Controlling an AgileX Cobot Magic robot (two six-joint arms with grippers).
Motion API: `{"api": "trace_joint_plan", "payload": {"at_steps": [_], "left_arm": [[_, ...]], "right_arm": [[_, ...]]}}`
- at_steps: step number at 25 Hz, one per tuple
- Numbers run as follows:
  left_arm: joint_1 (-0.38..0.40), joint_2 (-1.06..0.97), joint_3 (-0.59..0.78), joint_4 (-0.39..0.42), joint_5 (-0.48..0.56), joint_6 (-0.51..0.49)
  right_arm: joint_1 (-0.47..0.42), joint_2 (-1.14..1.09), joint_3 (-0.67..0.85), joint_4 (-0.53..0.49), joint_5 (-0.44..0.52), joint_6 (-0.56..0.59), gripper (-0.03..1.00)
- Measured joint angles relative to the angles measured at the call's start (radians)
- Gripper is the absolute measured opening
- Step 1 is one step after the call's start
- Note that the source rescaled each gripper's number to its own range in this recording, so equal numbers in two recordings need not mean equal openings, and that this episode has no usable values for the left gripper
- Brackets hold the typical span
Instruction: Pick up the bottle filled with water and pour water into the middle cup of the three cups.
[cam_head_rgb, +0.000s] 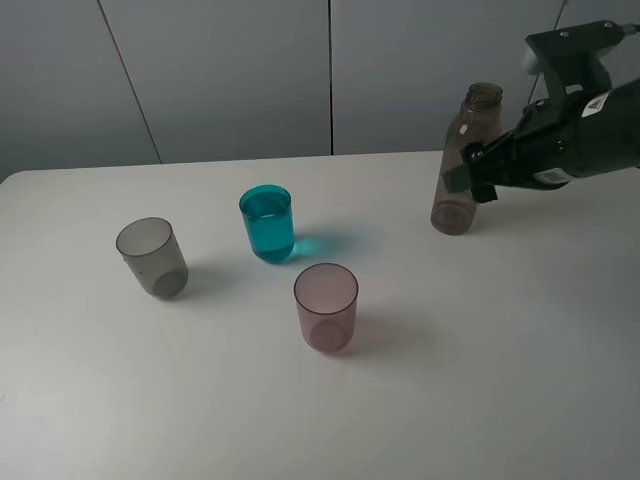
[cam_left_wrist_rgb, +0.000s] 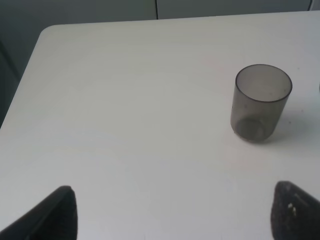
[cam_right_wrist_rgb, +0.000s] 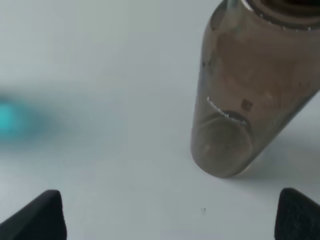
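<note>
Three cups: a grey cup (cam_head_rgb: 152, 257), a teal cup (cam_head_rgb: 268, 223) and a pink cup (cam_head_rgb: 326, 306) stand upright on the white desk (cam_head_rgb: 200, 400), well apart from one another.
Middle cup: the teal cup stands between the grey cup on the left and the pink cup nearer the front edge; it holds liquid almost to its rim.
Bottle: the smoky grey-brown bottle (cam_head_rgb: 464, 165) stands upright on the desk at the right rear, well apart from the teal cup, its neck open with no cap.
Bottle against right claw: in the high view the right claw (cam_head_rgb: 470, 172) sits at the bottle's mid-height on its right side, its dark tips overlapping the bottle's body; whether they touch the plastic cannot be told.
Right wrist view: the bottle (cam_right_wrist_rgb: 240, 100) rises from the desk ahead of the camera, its base resting flat and pale lettering on its lower body; the two dark fingertips (cam_right_wrist_rgb: 37, 215) show only at the lower corners, far apart, with the bottle lying between their lines but nearer one side.
Right claw state: spread wide, not closed on the bottle.
Left claw: its two dark fingertips (cam_left_wrist_rgb: 50, 215) stand wide apart above bare desk, holding nothing.
Left wrist view: the grey cup (cam_left_wrist_rgb: 260, 102) stands ahead of the claw, off to one side and clear of it.
</note>
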Motion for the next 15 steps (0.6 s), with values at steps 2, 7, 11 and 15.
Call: {"api": "trace_joint_plan", "payload": {"at_steps": [2,7,11,15], "left_arm": [[0.000,0.000,0.000,0.000,0.000,0.000],[0.000,0.000,0.000,0.000,0.000,0.000],[0.000,0.000,0.000,0.000,0.000,0.000],[0.000,0.000,0.000,0.000,0.000,0.000]], "right_arm": [[0.000,-0.082,-0.002,-0.035,0.058,0.000,0.69],[0.000,-0.272,-0.005,-0.120,0.249,0.105,0.69],[0.000,-0.371,-0.005,-0.253,0.419,0.326,0.69],[0.000,-0.491,-0.005,-0.322,0.591,0.472,0.69]]}}
